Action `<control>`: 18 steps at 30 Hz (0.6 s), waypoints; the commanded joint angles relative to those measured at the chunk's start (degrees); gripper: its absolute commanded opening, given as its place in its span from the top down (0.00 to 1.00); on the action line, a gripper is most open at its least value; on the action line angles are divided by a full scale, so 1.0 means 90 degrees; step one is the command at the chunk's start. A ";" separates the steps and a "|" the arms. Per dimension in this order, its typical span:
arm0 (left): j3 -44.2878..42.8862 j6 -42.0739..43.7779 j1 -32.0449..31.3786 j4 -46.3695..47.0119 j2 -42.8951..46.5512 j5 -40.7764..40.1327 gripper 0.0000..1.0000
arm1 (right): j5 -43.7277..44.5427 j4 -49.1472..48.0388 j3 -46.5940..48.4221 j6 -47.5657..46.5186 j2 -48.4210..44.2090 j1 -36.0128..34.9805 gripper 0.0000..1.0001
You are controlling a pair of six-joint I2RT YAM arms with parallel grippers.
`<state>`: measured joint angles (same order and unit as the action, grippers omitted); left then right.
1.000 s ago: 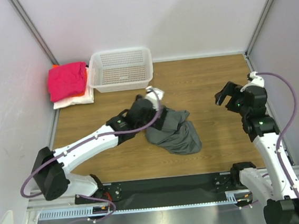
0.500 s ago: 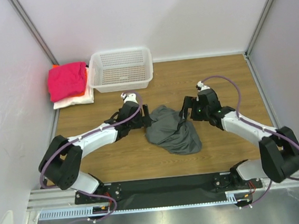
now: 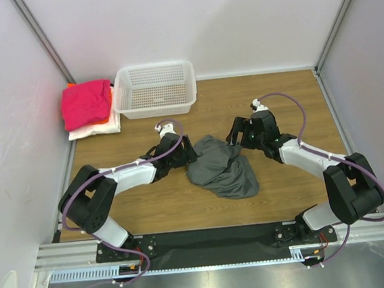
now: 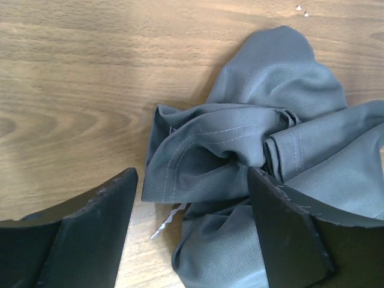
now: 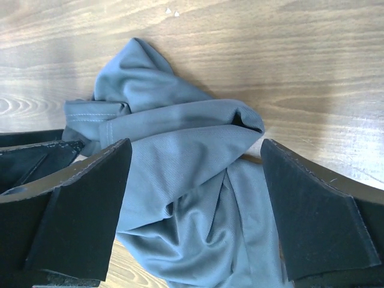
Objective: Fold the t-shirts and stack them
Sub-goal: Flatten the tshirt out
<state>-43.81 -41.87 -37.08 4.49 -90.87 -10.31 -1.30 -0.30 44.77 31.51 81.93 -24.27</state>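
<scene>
A dark grey t-shirt (image 3: 223,171) lies crumpled on the wooden table (image 3: 276,95) between the two arms. My left gripper (image 3: 189,155) sits low at its left edge, open. In the left wrist view (image 4: 192,207) the stitched hem folds (image 4: 240,150) and a small white label (image 4: 168,218) lie between the black fingers (image 4: 90,228). My right gripper (image 3: 235,140) is at the shirt's upper right edge, open. The right wrist view (image 5: 195,186) shows grey cloth (image 5: 180,156) spanning the gap between its wide-apart fingers (image 5: 318,210). Folded magenta-pink (image 3: 84,102), orange and white t-shirts (image 3: 95,129) are stacked at the far left.
A white plastic mesh basket (image 3: 155,88) stands at the back, just right of the folded stack. White walls close in the table on the left, back and right. A black strip (image 3: 215,238) runs along the near edge between the arm bases.
The right arm swung in from the right side and came down at the shirt's upper right edge. The left gripper came down at the shirt's left edge, its jaws narrowing slightly.
</scene>
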 commanded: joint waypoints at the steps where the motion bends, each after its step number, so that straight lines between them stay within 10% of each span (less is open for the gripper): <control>1: 0.0034 -0.0260 0.0028 0.0409 -0.0001 0.0032 0.25 | 0.0135 -0.0066 0.0328 -0.0024 -0.0041 -0.0037 0.05; 9: 0.0103 -0.0173 0.0096 0.0887 -0.0206 -0.0027 0.55 | 0.0359 0.0500 0.0445 -0.0005 -0.0216 -0.0028 0.03; 13: 0.0015 -0.0124 0.0233 0.1073 -0.0401 0.0051 1.00 | 0.0525 0.0833 0.0523 -0.0053 -0.0499 -0.0028 0.03; 18: 0.0093 0.0266 0.0409 0.1200 0.0259 -0.0251 1.00 | 0.0623 0.1028 0.0504 -0.0131 -0.0939 -0.0028 0.03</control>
<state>-42.87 -42.37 -34.68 11.70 -93.91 -10.44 2.57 7.55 46.76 31.29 77.01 -24.27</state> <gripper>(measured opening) 0.012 0.971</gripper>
